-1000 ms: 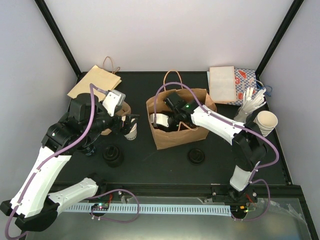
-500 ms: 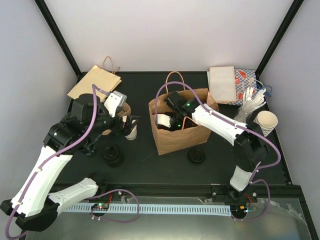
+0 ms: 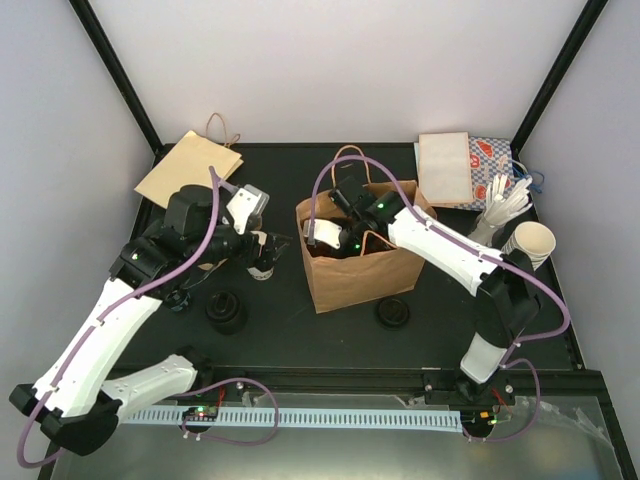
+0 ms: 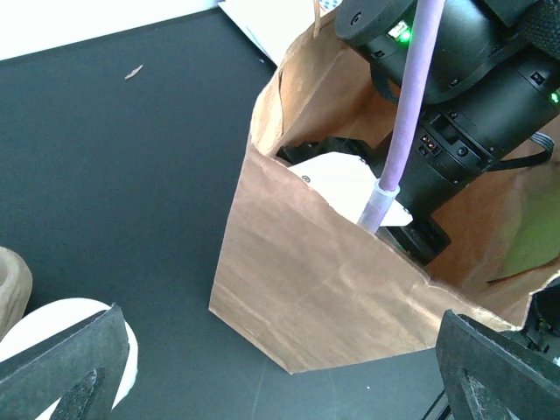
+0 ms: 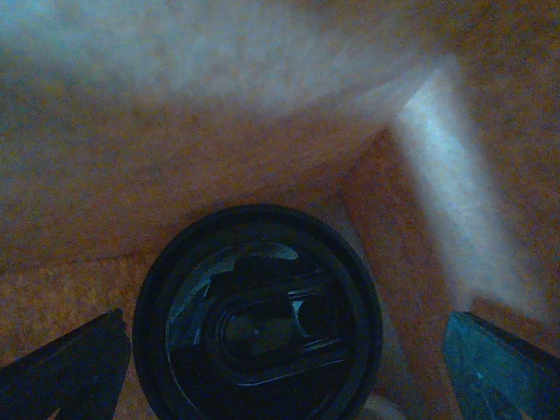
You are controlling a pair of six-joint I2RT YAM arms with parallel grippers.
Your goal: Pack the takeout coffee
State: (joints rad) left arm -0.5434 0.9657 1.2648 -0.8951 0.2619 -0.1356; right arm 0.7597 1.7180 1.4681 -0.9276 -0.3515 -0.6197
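The takeout coffee (image 3: 262, 266), a small white paper cup, stands left of the brown paper bag (image 3: 358, 268); its pale rim (image 4: 52, 337) shows at the lower left of the left wrist view. My left gripper (image 3: 260, 247) hangs over it, open and empty (image 4: 280, 385), facing the bag (image 4: 306, 289). My right gripper (image 3: 335, 240) is down inside the bag, open (image 5: 280, 372). Between its fingers, below, lies a black lid on a cup (image 5: 258, 315); no finger visibly touches it.
Two black lids (image 3: 226, 312) (image 3: 392, 313) lie on the dark table in front of the bag. A brown cup carrier (image 3: 247, 214) sits behind the left gripper. Flat paper bags (image 3: 190, 165) (image 3: 445, 168) lie at the back. A stack of cups (image 3: 531, 246) stands at the right edge.
My left wrist has moved slightly down and to the right, now partly covering the white cup. The right arm has shifted slightly inside the bag. Both grippers stay open.
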